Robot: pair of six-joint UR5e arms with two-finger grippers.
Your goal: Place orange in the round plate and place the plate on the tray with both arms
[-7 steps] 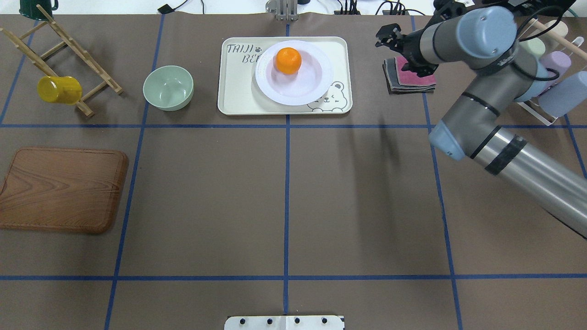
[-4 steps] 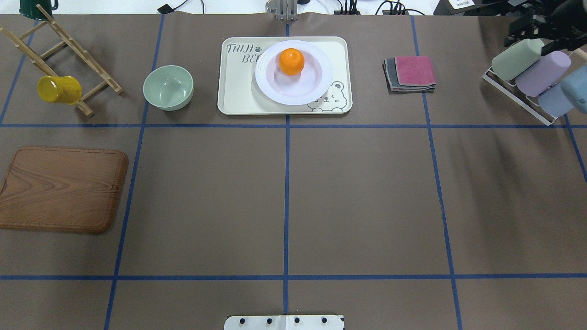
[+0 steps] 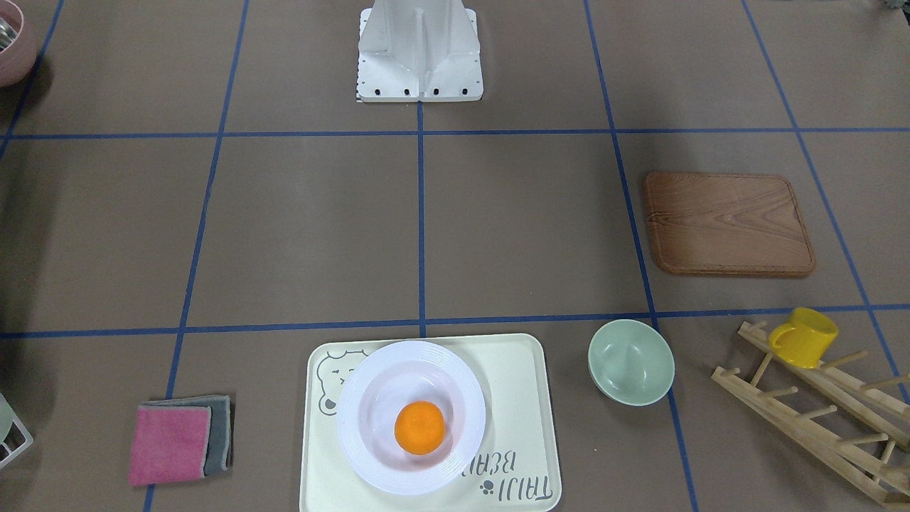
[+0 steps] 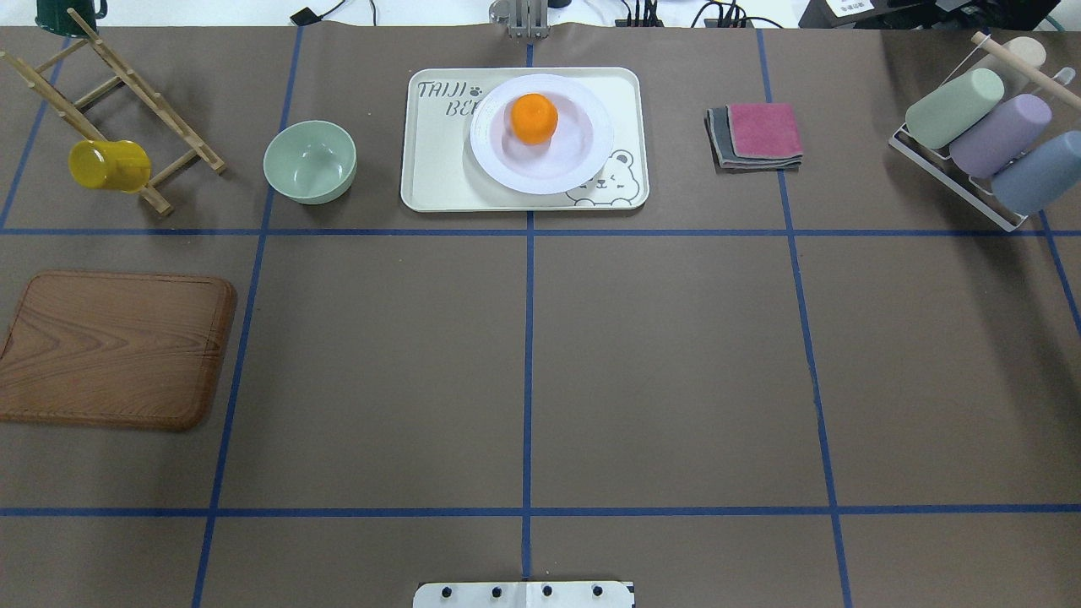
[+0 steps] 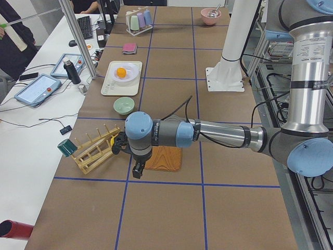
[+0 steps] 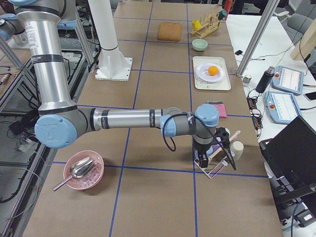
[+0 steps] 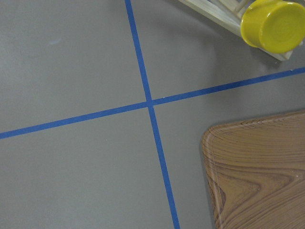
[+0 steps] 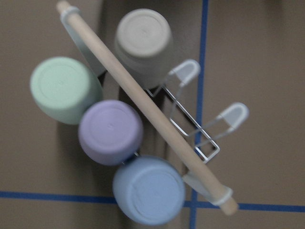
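The small round bright-orange orange (image 4: 534,118) sits in the sunken centre of the white glossy round plate (image 4: 583,160). The plate rests on the large pale cream rectangular tray (image 4: 431,169), toward the bear-drawing end. Both placements look done (no further move seems called for).

Both arms stand well apart from the tray, on opposite sides. The left gripper (image 5: 137,170) hangs beyond the pale-green bowl (image 4: 310,161), between the yellow mug (image 4: 108,165) and the brown wooden board (image 4: 118,348). The right gripper (image 6: 200,153) hangs past the folded pink and grey cloths (image 4: 756,135), over the wire rack of pastel cups (image 4: 971,127). Neither is clearly nearer, and both are open, fingers apart.

A second ago the right arm reached to just beside the cloths. It has since swung out of the overhead view, while plate and orange have barely shifted.
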